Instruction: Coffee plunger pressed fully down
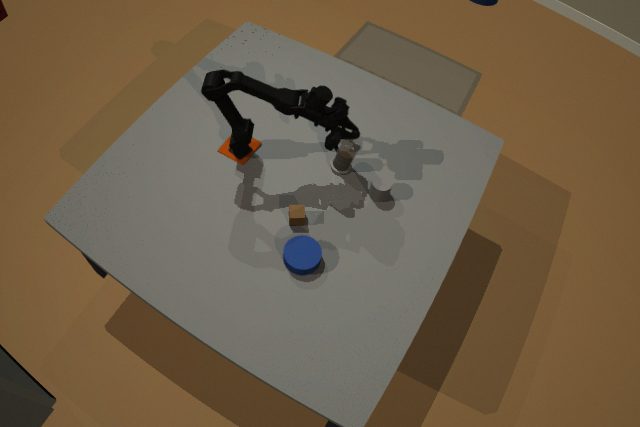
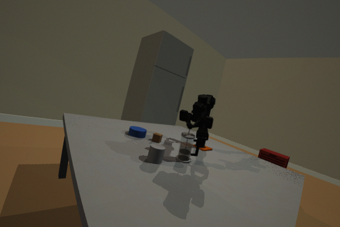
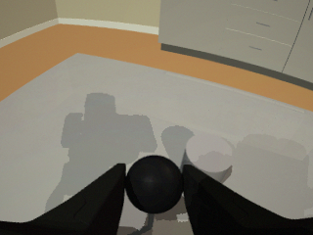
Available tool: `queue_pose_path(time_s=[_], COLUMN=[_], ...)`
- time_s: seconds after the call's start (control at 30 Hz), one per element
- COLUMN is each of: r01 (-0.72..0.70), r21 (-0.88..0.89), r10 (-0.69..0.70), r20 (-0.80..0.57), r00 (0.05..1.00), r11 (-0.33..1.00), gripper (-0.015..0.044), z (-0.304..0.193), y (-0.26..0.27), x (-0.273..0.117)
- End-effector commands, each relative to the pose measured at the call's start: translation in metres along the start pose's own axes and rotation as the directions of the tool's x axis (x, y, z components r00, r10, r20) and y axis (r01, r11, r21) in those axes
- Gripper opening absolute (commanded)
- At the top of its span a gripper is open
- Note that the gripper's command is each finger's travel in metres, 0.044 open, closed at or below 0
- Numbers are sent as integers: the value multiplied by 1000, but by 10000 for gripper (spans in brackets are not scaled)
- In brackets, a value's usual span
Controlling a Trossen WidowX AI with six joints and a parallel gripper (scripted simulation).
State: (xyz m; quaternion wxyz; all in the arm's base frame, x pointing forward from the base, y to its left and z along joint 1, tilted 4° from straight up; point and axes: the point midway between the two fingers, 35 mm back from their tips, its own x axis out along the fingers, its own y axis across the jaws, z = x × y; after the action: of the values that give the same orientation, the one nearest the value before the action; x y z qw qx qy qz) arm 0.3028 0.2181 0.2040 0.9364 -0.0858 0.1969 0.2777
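Around me, on the grey table (image 1: 155,236): blue disc (image 1: 302,254), small brown cube (image 1: 297,215) near it, grey cylinder (image 2: 156,153). Off the table: fridge (image 2: 162,78), red toolbox (image 2: 273,157), drawer cabinet (image 3: 235,16).

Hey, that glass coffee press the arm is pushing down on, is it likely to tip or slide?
The coffee press looks tall and narrow on a small base, so an off-centre push could probably tip it. Its clear walls suggest glass, likely fragile. The plunger knob is a smooth ball between the fingers, so it may slip.
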Motion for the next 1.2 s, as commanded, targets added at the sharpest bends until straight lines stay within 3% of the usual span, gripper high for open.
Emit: queue_pose_path(time_s=[0.0,1.17], r01=[1,1], r21=[-13,-13], r10=[-2,-2], r20=[-64,-64], r00=[998,998], r11=[1000,1000], gripper=[117,117], z=[-19,-14], y=[0,0], x=[7,9])
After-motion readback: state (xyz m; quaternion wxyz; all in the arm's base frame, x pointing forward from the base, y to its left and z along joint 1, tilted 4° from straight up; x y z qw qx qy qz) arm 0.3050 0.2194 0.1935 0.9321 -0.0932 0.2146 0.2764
